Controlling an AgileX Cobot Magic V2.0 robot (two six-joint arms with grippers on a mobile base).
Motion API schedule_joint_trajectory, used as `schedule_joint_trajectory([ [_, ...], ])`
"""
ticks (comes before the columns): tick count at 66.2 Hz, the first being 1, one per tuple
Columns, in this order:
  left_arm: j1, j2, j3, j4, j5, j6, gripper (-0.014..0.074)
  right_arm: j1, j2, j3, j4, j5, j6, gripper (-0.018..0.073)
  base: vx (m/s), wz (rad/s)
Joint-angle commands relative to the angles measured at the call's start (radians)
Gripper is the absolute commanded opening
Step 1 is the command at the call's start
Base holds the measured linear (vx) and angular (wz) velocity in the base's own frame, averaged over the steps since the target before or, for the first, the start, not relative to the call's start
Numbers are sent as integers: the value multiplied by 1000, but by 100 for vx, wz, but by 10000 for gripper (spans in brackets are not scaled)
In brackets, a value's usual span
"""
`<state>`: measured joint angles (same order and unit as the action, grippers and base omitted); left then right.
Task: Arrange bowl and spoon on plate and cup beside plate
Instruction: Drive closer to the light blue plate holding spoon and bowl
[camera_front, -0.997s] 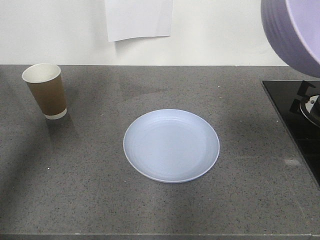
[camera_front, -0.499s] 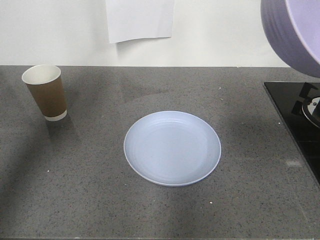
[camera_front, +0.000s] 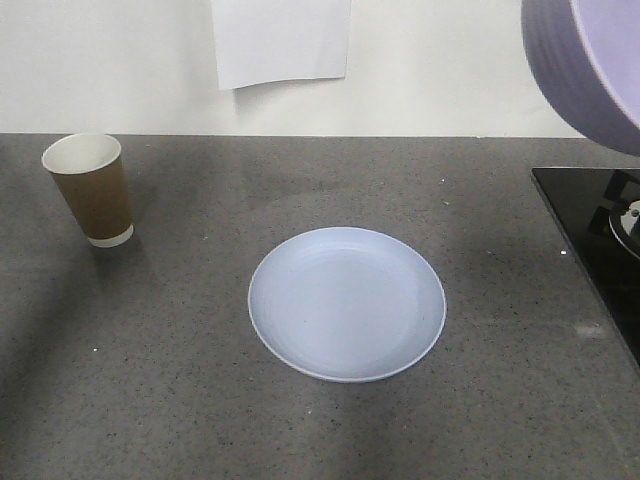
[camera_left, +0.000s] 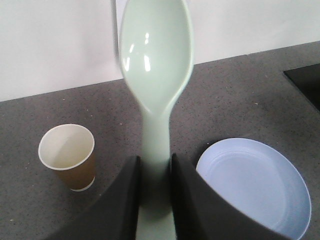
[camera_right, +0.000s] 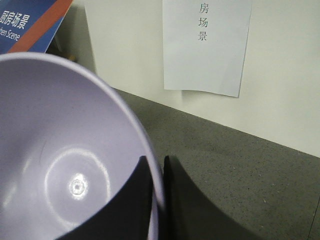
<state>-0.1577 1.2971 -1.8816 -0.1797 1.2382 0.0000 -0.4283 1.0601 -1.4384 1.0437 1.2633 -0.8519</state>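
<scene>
The right gripper (camera_right: 159, 192) is pinching the lavender bowl (camera_right: 65, 165) by its rim high above the counter (camera_front: 200, 400), the left gripper (camera_left: 155, 185) is clamping the mint spoon (camera_left: 156, 65) by its handle, so bowl placement is seemingly beginning, calling for lowering it onto the centre of the bare plate (camera_front: 347, 303).

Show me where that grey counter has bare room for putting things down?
The plate itself is empty. Bare counter lies between the cup and the plate, along the front edge, and behind the plate up to the wall. The black cooktop hems in the right side.
</scene>
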Motion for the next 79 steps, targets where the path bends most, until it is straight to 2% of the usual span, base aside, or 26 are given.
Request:
schedule_joint_trajectory([
  [1,-4,-21,-24,-16,-60,-6,-6,-3,-11,-20,69,13,-5,-5,2,0],
  [79,-4,-21,-24,-16,-60,-6,-6,-3,-11,-20,69,13,-5,-5,3,0],
])
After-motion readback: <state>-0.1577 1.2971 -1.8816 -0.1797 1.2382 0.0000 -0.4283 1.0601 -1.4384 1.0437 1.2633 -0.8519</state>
